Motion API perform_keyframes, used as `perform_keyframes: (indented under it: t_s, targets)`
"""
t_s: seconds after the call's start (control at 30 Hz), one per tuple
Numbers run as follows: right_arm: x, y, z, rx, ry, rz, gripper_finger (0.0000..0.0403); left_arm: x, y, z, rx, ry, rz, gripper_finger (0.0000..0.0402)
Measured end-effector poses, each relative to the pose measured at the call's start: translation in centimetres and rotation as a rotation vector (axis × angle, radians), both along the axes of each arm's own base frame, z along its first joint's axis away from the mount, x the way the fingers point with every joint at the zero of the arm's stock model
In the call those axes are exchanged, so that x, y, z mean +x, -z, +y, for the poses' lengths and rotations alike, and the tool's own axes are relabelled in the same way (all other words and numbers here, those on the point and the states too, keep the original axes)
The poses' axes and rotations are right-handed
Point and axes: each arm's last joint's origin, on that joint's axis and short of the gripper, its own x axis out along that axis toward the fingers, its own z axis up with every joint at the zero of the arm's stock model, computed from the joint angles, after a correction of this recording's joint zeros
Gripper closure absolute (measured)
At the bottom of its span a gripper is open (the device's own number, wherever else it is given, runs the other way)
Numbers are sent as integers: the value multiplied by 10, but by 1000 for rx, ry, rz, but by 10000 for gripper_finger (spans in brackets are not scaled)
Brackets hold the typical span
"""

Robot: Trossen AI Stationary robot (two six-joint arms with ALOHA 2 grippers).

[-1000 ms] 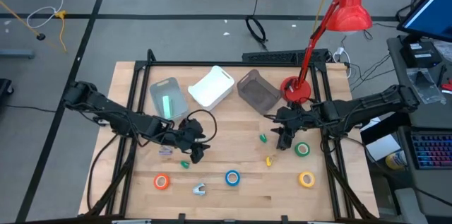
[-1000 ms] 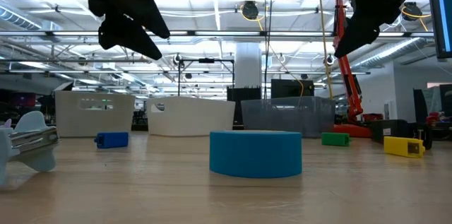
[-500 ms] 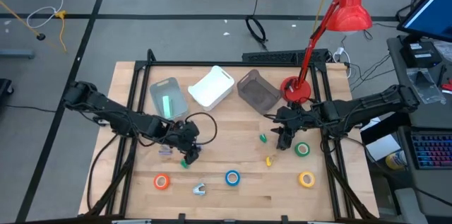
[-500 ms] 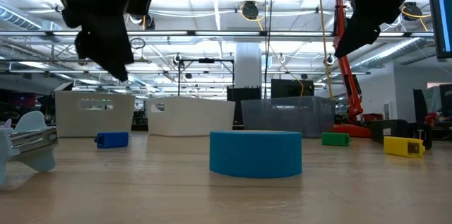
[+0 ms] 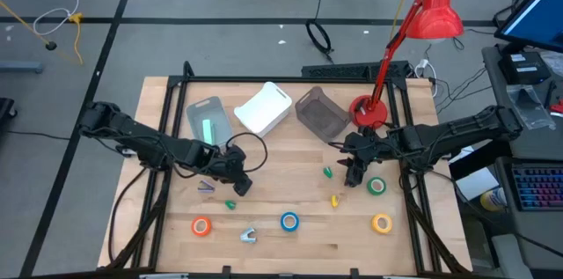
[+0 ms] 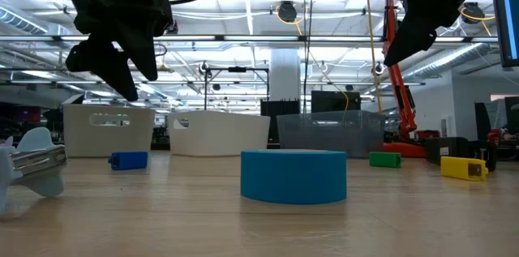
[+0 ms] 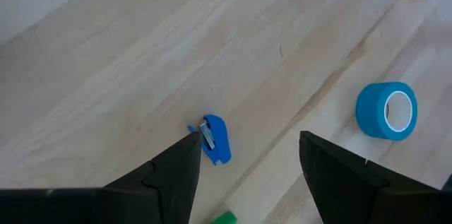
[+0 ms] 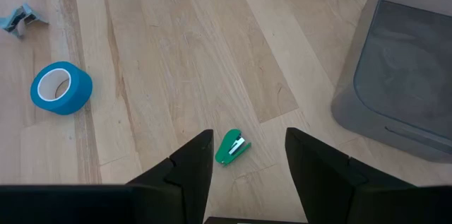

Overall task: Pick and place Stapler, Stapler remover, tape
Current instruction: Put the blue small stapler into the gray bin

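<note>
Left gripper hovers over the wooden table, jaws apart and empty, above a small blue stapler lying flat. Right gripper hangs jaws apart, empty, above a small green stapler beside the grey translucent bin. Tape rolls sit near the front edge: orange, blue tape ring with white core, yellow, with green farther back; grey staple remover lies between orange and blue.
</note>
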Motion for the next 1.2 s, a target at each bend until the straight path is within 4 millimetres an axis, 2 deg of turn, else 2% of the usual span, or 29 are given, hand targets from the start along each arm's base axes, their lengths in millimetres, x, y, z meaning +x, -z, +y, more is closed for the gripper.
perform_keyframes:
  t_s: [0.43, 0.93, 1.2]
  targets:
    - [1, -1, 0, 3, 0, -19, 234, 14, 38, -1, -37, -75, 155, 163]
    - [2, -2, 0, 5, 0, -32, 234, 23, 63, -2, -72, -77, 228, 163]
    - [3, -2, 0, 4, 1, -34, 234, 23, 65, -3, -70, -79, 236, 163]
